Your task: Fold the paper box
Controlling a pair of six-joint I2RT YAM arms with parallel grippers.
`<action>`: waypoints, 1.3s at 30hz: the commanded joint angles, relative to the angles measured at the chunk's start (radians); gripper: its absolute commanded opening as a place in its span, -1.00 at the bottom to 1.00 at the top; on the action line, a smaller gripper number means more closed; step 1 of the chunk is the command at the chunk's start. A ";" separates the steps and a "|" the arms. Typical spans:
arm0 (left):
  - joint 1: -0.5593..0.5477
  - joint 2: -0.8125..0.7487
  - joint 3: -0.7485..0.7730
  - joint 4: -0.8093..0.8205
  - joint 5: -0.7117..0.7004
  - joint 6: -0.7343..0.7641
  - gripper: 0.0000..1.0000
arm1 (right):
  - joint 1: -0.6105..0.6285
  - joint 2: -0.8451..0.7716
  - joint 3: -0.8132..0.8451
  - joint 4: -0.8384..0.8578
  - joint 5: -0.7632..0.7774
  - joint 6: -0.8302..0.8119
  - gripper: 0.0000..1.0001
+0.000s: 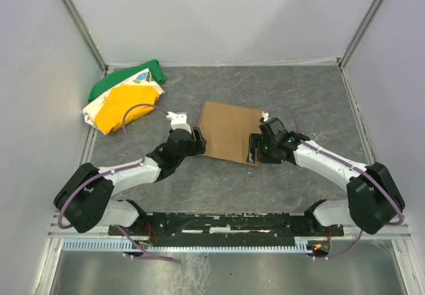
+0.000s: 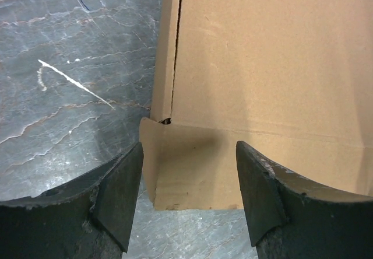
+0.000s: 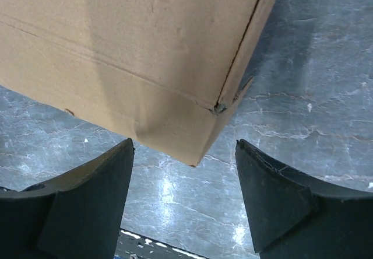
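The paper box point(image 1: 229, 132) is a closed, flat brown cardboard box lying on the grey table in the middle of the top view. My left gripper point(image 1: 197, 142) is open at the box's near left corner; in the left wrist view the box point(image 2: 262, 84) has its front flap just ahead of the gap between my fingers point(image 2: 122, 195). My right gripper point(image 1: 254, 147) is open at the near right corner; in the right wrist view the box corner point(image 3: 192, 136) hangs just ahead of the gap between the fingers point(image 3: 274, 200). Neither gripper holds anything.
A green, yellow and white cloth bundle point(image 1: 126, 96) lies at the far left of the table. White enclosure walls point(image 1: 219, 16) stand at the back and sides. A black rail point(image 1: 232, 225) runs along the near edge between the arm bases.
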 commanded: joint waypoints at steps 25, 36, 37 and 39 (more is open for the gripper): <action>0.017 -0.109 0.101 -0.173 0.258 -0.070 0.31 | 0.003 -0.083 0.046 0.013 -0.075 0.018 0.50; 0.017 -0.074 0.084 -0.168 0.235 -0.046 0.31 | 0.002 -0.073 0.048 0.008 -0.062 0.001 0.50; 0.017 -0.060 0.085 -0.173 0.220 -0.036 0.31 | 0.002 -0.064 0.042 0.014 -0.065 0.002 0.50; 0.017 -0.041 0.102 -0.206 0.204 -0.017 0.31 | 0.002 -0.052 0.035 0.021 -0.070 0.003 0.50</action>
